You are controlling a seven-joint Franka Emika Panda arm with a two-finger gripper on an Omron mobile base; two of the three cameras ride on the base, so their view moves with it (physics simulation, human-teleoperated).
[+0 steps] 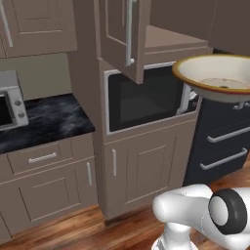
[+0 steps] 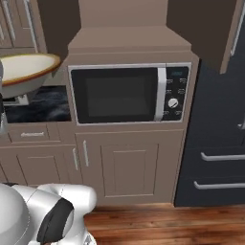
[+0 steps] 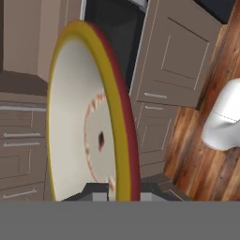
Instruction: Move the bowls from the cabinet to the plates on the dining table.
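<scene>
Left base view, left to right. Grey microwave (image 1: 10, 105) sits at the left edge on a black veined marble counter (image 1: 49, 119). At upper centre the tall brown wooden cabinet's panelled door (image 1: 122, 34) hangs open, its long grey bar handle (image 1: 129, 31) facing the camera. Below it a second, built-in black microwave (image 1: 146, 97) is set in the column. At upper right the shallow cream bowl with a tan-brown rim (image 1: 215, 78) is in the air, roughly level, clear of the cabinet and near the dark drawer fronts (image 1: 224, 146).

Right base view: the same bowl (image 2: 24, 72) shows at the left edge, in front of the counter.

Hand view: the bowl (image 3: 93, 117) is seen edge-on, its rim running down between the two dark finger tips; the gripper (image 3: 123, 191) is pinched nearly closed on that rim.

Risks, as I judge them:
- The grip is on a thin rim at one side only, so the bowl's weight hangs off the fingers. A fast swing or base turn could let it pivot or slip out.
- The open door stands just left of the bowl, so a leftward swing could clip it.
- The dining table and plates are not in these frames; the carry is yet to come, with plenty of travel for the hold to loosen.
</scene>
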